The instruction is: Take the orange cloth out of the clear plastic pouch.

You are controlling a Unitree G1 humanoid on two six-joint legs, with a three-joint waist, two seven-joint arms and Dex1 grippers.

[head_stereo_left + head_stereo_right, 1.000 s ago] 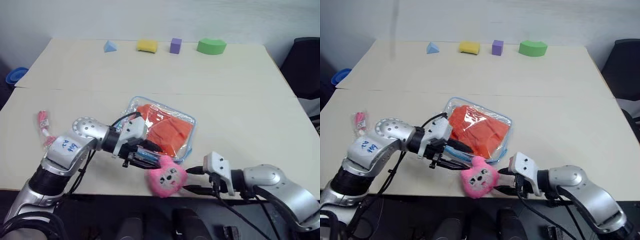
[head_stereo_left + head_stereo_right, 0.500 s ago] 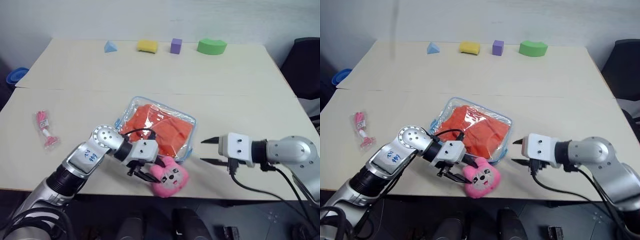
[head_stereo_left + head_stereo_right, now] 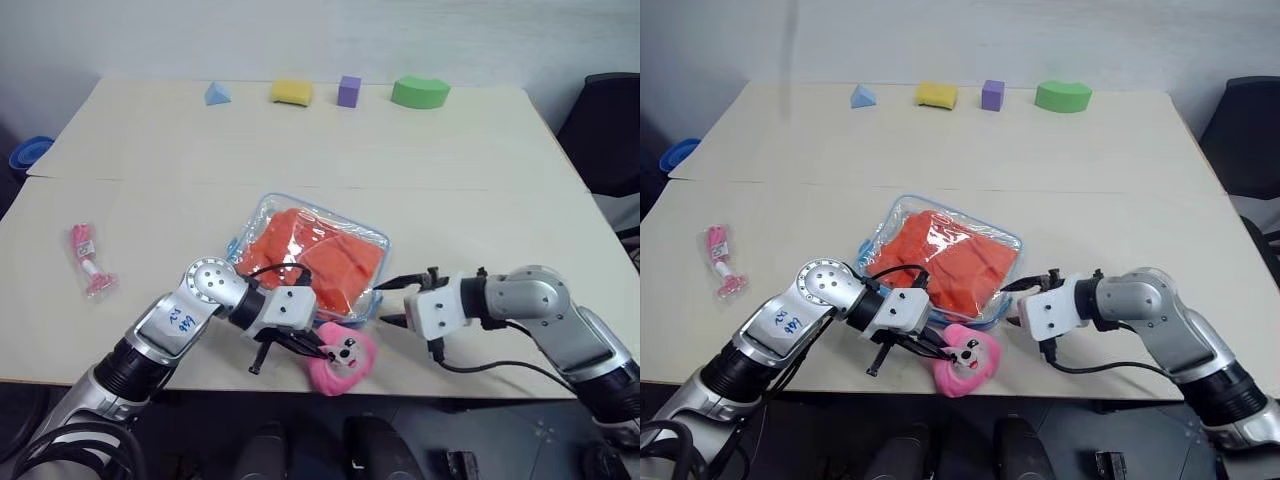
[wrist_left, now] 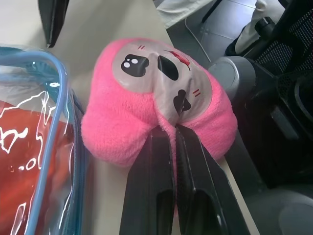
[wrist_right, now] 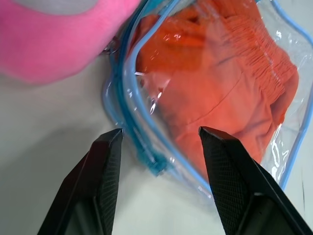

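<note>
Small pink packet (image 3: pixel 87 260): lies flat on the tabletop (image 3: pixel 480 180) far to the robot's left, well apart from the work area; not involved.

Left claw (image 4: pixel 172 134): fingers pressed together, pinched into the plush of the pink bunny (image 3: pixel 340 357) at the tabletop's near edge; the bunny is soft, fuzzy, with a smooth printed face, and sits just beside the pouch's near corner.

Clear plastic pouch (image 3: pixel 312 256): flat, glossy vinyl with rounded corners and light blue edging; lies mid-tabletop between the two arms, its long axis running from far-left to near-right. The orange cloth (image 3: pixel 952 262) is inside it — folded, matte, with a gathered hem — filling most of the pouch.

Right claw (image 5: pixel 160 144): open, holding nothing; the pouch's near-right corner lies directly ahead, between the spread fingers, so the right arm appears better placed to take hold of the pouch — a judgement only.

Foam shapes (image 3: pixel 290 92): a row along the far edge; well apart.
</note>
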